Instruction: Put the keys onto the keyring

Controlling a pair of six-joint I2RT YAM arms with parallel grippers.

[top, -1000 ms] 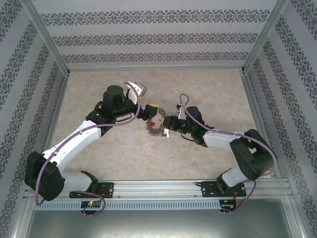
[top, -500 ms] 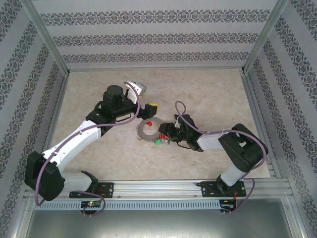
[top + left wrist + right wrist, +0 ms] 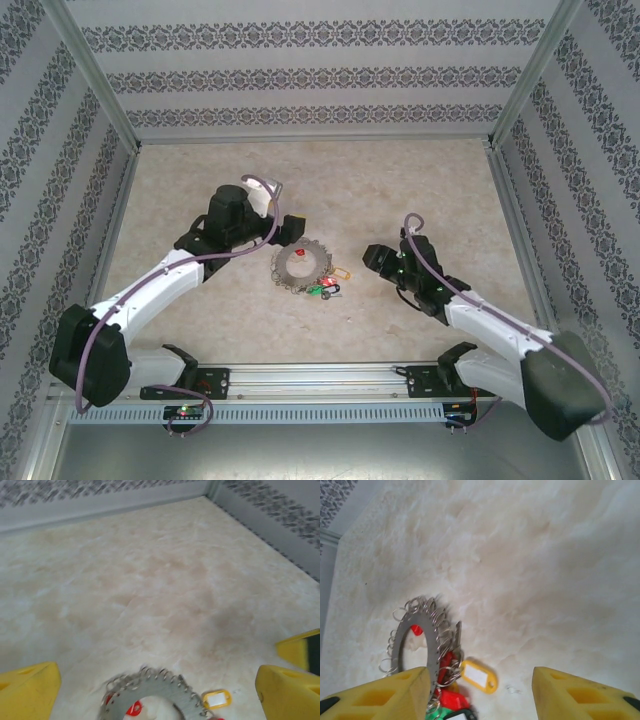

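Lying flat mid-table, the keyring looks stiff and fairly heavy, its fringe of thin silvery loops apt to slide and snag. The bare metal band seems a surer pinch than the slick plastic tags. At its near-right edge a yellow-tagged key rests among red and green tags, touching the ring; whether it is threaded on I cannot tell. The right gripper hangs low just right of it, fingers apart, empty. Beyond the ring, the left gripper tilts down over the far edge, spread wide, holding nothing.

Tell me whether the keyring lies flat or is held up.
Flat: the keyring rests on the table, its round face and small wire loops spread against the surface.
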